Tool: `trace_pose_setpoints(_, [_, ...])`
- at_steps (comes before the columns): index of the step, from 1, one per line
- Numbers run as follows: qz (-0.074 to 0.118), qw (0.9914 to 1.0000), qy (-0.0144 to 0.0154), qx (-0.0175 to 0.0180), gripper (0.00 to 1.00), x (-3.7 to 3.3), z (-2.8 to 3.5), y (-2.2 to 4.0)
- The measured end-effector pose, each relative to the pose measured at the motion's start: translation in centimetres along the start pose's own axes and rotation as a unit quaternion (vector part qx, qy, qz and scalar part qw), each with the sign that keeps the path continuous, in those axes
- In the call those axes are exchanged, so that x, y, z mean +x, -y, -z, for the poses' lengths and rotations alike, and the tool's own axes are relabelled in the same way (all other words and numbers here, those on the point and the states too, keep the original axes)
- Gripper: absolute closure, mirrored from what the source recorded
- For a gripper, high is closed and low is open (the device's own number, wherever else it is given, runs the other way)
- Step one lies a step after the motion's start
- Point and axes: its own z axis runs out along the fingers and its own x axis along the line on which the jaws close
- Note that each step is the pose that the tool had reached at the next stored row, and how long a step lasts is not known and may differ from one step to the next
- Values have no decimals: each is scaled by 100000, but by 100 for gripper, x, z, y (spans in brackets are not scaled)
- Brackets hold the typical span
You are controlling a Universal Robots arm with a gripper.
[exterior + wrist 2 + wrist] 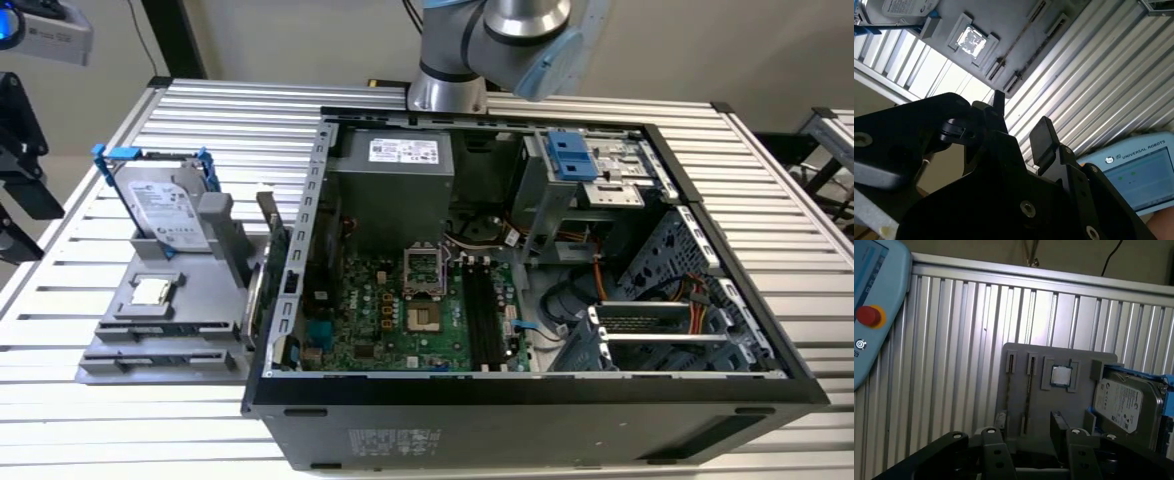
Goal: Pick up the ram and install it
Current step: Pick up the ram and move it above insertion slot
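Gripper [1020,112]: we see its fingers spread, nothing between them.
Ram [1027,390]: stands edge-on in the gray tray [1074,400].
Hard drive [1126,402]: same tray.

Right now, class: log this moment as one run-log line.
gripper: open, empty | ram: edge-on in grey fixture, untouched | stage: before pickup

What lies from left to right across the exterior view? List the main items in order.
hard drive in its blue frame → processor socket → black memory slots → metal drive cage
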Motion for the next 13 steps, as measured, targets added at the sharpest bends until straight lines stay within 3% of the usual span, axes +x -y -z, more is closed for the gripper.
trace_pose_setpoints(5, [-2113,99978,1,53,0,0,-4,0])
trace_pose_setpoints(13, [-2436,99970,2,65,0,3,-16,31])
